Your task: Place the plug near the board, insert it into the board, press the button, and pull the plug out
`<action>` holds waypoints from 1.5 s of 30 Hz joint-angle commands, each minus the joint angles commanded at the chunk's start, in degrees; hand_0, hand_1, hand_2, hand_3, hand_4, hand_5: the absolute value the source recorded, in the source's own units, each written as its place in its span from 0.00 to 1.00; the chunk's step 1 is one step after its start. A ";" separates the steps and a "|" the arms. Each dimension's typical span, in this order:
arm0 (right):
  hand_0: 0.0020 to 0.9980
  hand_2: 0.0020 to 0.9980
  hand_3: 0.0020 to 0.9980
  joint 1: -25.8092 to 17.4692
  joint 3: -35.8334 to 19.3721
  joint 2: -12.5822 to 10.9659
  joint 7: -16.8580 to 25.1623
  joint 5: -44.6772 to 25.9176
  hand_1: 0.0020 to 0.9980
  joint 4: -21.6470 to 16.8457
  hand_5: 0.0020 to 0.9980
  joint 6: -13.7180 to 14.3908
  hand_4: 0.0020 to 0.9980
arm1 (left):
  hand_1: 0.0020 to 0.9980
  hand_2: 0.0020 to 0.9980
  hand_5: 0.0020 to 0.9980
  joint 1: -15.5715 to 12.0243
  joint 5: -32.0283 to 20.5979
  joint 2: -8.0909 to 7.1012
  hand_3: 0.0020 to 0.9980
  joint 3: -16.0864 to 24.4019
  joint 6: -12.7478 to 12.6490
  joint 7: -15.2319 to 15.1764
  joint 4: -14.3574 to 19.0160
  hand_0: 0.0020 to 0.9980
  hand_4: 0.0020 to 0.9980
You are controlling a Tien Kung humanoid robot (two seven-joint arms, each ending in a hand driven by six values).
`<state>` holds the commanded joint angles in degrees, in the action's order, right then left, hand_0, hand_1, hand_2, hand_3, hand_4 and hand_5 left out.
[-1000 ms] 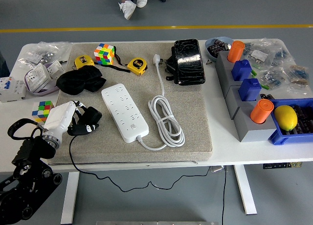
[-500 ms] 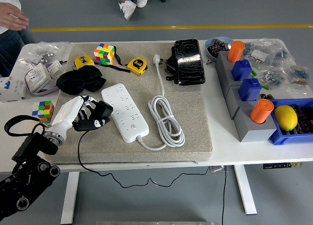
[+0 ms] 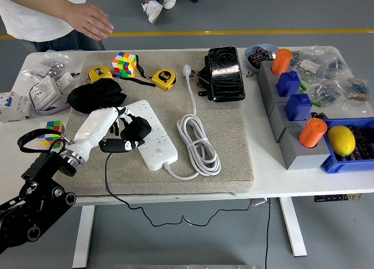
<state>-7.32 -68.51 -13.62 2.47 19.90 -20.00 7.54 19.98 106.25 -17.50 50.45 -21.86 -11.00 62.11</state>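
A white power strip (image 3: 149, 133) lies at an angle on the grey mat (image 3: 234, 140), its white cable (image 3: 197, 141) coiled to its right. My left hand (image 3: 114, 131), white with black fingers, is shut on a black plug (image 3: 135, 128) and holds it over the strip's left edge. The plug's thin black cord (image 3: 111, 184) trails down off the table's front edge. The strip's button, near its front end (image 3: 159, 158), is hard to make out. My right hand is out of the picture.
A person's hand (image 3: 90, 19) hovers over the table's far left. On the mat are a black cloth (image 3: 96, 96), a Rubik's cube (image 3: 124, 64), two yellow tape measures (image 3: 163, 78) and a black case (image 3: 224, 72). Grey and blue blocks (image 3: 295, 114) and a lemon (image 3: 341, 140) stand right.
My left hand has moved right and slightly up with the black plug, from the mat's left edge onto the strip's left side. A person's arm has come in at the top left.
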 joint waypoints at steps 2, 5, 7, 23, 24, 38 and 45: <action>0.55 0.60 0.52 -0.01 0.10 -0.08 -0.01 -0.02 0.64 -0.01 0.42 -0.01 0.88 | 0.27 0.33 0.03 0.32 -0.04 -0.03 0.52 -0.25 0.17 -0.06 -0.62 0.22 0.76; 0.55 0.60 0.52 -0.08 0.20 -0.15 -0.02 -0.07 0.64 -0.01 0.42 0.02 0.88 | 0.27 0.33 0.03 0.69 0.06 -0.01 0.52 -0.73 0.04 -0.35 -1.65 0.22 0.76; 0.55 0.60 0.52 -0.13 0.32 -0.20 -0.03 -0.08 0.64 -0.02 0.42 0.01 0.88 | 0.28 0.33 0.03 0.92 0.11 0.13 0.53 -0.96 -0.06 -0.67 -2.49 0.22 0.76; 0.55 0.60 0.52 -0.16 0.31 -0.30 -0.05 0.17 0.64 -0.22 0.42 0.02 0.88 | 0.28 0.33 0.04 2.01 2.14 0.79 0.53 -1.10 -0.97 -1.01 -6.04 0.23 0.76; 0.55 0.59 0.52 -0.18 0.28 -0.29 -0.05 0.20 0.64 -0.24 0.42 0.02 0.88 | 0.28 0.33 0.04 2.01 2.26 0.77 0.53 -1.06 -1.04 -1.03 -6.16 0.23 0.76; 0.55 0.59 0.52 -0.35 -0.29 -0.14 -0.04 0.55 0.64 -0.43 0.42 0.05 0.88 | 0.28 0.33 0.04 2.24 3.66 0.34 0.53 -0.57 -1.16 -1.04 -7.39 0.23 0.76; 0.55 0.59 0.52 -0.37 -0.56 -0.09 -0.02 0.79 0.64 -0.56 0.42 0.07 0.88 | 0.28 0.33 0.04 1.96 3.96 0.17 0.53 -0.65 -0.62 -1.26 -7.17 0.23 0.76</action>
<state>-7.69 -69.07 -13.70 2.45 20.70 -20.56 7.61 21.94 110.21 -17.33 49.80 -22.48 -12.26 54.94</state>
